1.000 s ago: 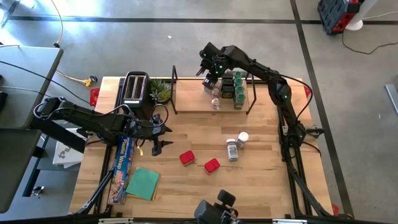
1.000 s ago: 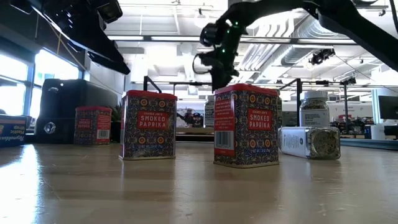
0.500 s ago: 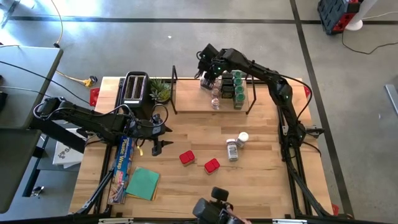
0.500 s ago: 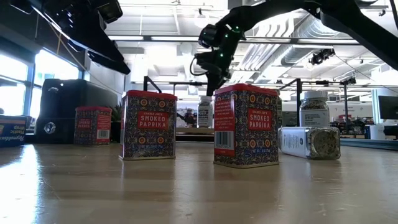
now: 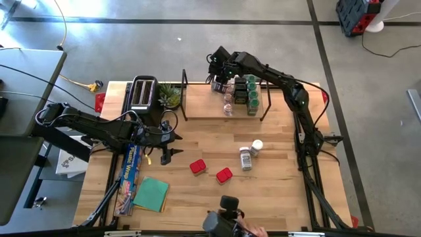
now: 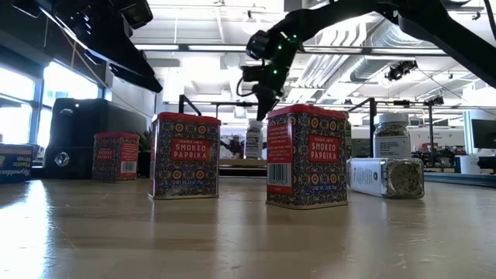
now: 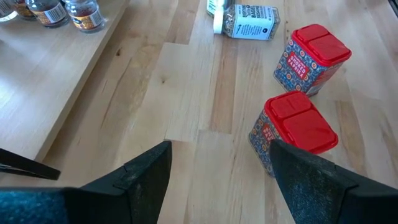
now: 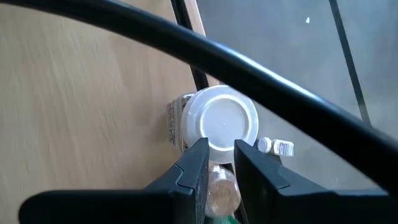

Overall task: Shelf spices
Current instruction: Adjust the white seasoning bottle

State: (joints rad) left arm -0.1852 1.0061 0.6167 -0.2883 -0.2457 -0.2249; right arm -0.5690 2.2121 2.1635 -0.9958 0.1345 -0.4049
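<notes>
R gripper (image 5: 219, 78) hovering over shelf (image 5: 204, 105) far edge, fingers narrow, nothing held; white-lidded jar (image 8: 217, 122) standing just beyond its tips. L gripper (image 5: 172, 143) wide open, idling; two red paprika tins (image 7: 300, 129) ahead of it.

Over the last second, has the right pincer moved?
Yes. In the high view the right pincer has drifted toward the shelf's left upright end, away from the green-lidded jars.

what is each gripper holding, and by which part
Nothing. The right gripper hangs empty above a white-lidded jar on the shelf; the left gripper is open over the table.
</notes>
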